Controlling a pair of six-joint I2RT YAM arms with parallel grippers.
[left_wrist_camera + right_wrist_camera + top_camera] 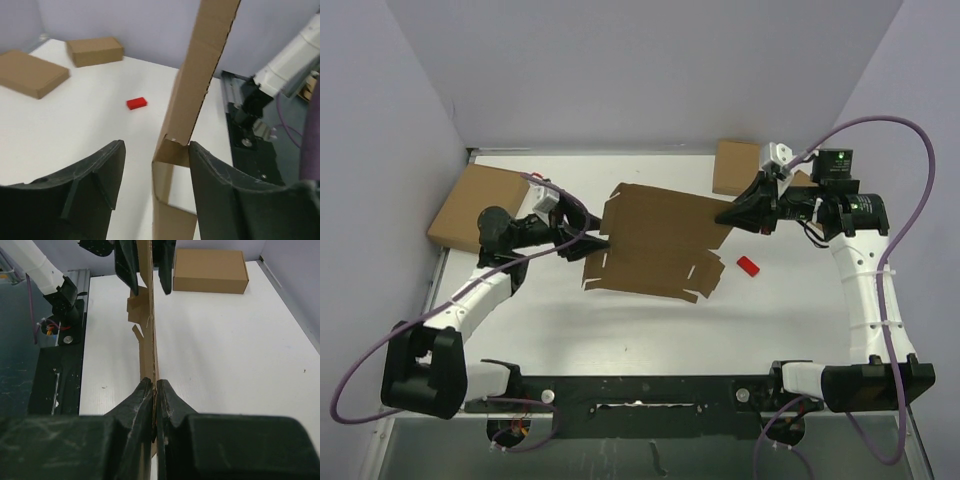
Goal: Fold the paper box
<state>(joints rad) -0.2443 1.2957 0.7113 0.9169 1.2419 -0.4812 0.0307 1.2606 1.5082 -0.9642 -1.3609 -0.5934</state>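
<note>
Brown cardboard accounts for four things in front of you: one paper box (655,240), one larger box (475,205) and two smaller boxes. The paper box is an unfolded die-cut sheet with slits and flaps along its edges. It is held above the middle of the white surface (650,340), broad face toward the overhead camera, stretched between your two arms. It does not rest on the surface but hangs well above it, as you can tell from these views. Your left end effector (598,237) is at the sheet's left edge with its two fingers spread. The cardboard passes between them, close against one finger (225,190), with a clear gap to the other, so that side is released. Your right end effector (722,215) is at the opposite edge, and its two fingers are clenched flat on the sheet, grasping it. The larger box lies at the far left of the surface, behind your left arm. One smaller box (737,167) stands at the back near the wall. The second smaller box (95,50) is just beside it, partly hidden by your right arm in the overhead view. One small red block (748,265) lies on the surface just off the sheet's right edge, apart from it.
</note>
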